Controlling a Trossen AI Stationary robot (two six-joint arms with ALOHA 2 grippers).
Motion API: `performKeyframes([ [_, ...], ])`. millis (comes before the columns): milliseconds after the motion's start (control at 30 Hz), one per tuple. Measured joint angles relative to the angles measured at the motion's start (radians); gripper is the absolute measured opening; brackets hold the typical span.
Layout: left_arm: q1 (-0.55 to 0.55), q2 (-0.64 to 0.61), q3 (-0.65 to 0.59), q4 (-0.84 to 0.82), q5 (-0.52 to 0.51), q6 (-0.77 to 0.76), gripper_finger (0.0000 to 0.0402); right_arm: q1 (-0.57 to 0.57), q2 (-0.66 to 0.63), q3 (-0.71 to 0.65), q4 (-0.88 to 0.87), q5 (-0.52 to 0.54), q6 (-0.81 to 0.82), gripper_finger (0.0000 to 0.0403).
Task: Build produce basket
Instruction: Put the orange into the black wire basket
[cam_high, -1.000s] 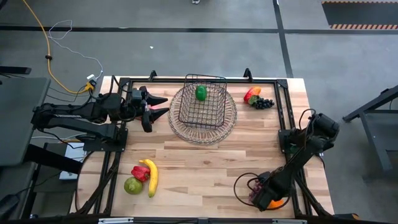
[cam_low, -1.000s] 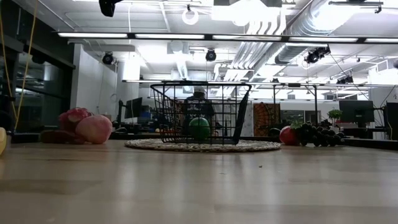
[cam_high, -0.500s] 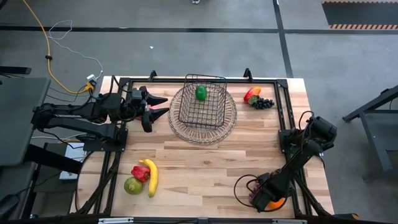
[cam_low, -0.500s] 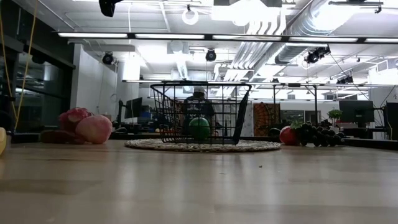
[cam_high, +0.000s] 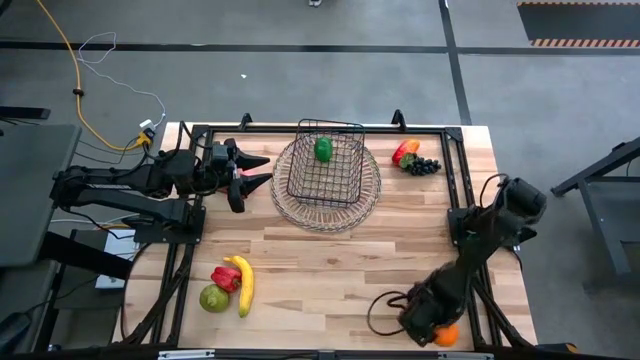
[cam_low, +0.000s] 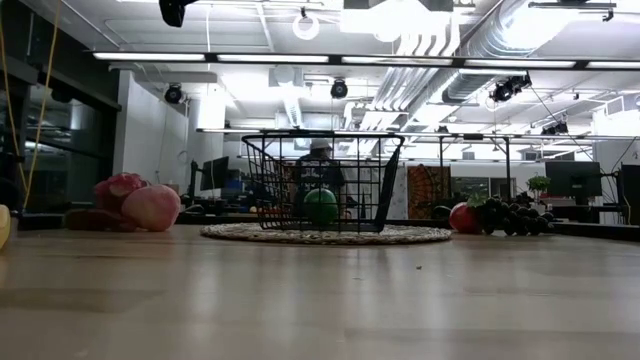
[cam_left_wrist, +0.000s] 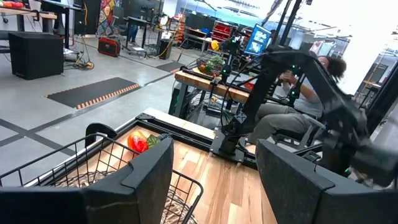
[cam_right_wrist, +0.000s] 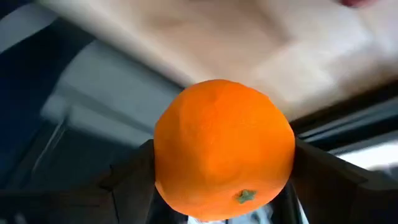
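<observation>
The dark wire basket (cam_high: 325, 160) stands on a round woven tray (cam_high: 290, 200) at the table's far middle, with a green fruit (cam_high: 323, 150) inside it. My left gripper (cam_high: 262, 170) hovers open just left of the basket, whose rim (cam_left_wrist: 93, 146) shows past its fingers. My right gripper (cam_high: 432, 322) is at the near right corner, shut on an orange (cam_high: 446, 335). A red fruit (cam_high: 404, 152) and dark grapes (cam_high: 424, 166) lie right of the tray. A banana (cam_high: 243, 285), red pepper (cam_high: 225, 278) and green fruit (cam_high: 213, 298) lie near left. My right gripper pinches the orange (cam_right_wrist: 224, 149) between its two fingers (cam_right_wrist: 134, 180), one on each side of its widest part. The fingers come slanting down from the far left toward the near right corner. The orange is clear of the table.
Black frame rails (cam_high: 455, 170) run along the table's left, far and right sides. A cable loop (cam_high: 380, 310) hangs by the right wrist. The orange is right at the table's near edge (cam_high: 470, 345). Bare wood (cam_high: 320, 270) lies between tray and near edge.
My right gripper has moved a little toward the table's near edge with the orange in its hold, and its forearm and cable loop have swung toward the left. The purple grapes seen beside it before are now covered by the arm.
</observation>
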Motion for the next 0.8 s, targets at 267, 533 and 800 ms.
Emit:
performKeyframes([
  [267, 0.0, 0.0, 0.0, -0.002, 0.0, 0.0, 0.0218, -0.214, -0.29, 0.064, 0.016, 0.194, -0.322, 0.0298],
  [533, 0.0, 0.0, 0.0, -0.032, 0.0, 0.0, 0.0218, -0.427, -0.529, 0.07, 0.269, 0.507, -0.651, 0.0299],
  [800, 0.0, 0.0, 0.0, -0.032, 0.0, 0.0, 0.0218, -0.565, -0.607, 0.071, 0.559, 0.546, -0.964, 0.0299],
])
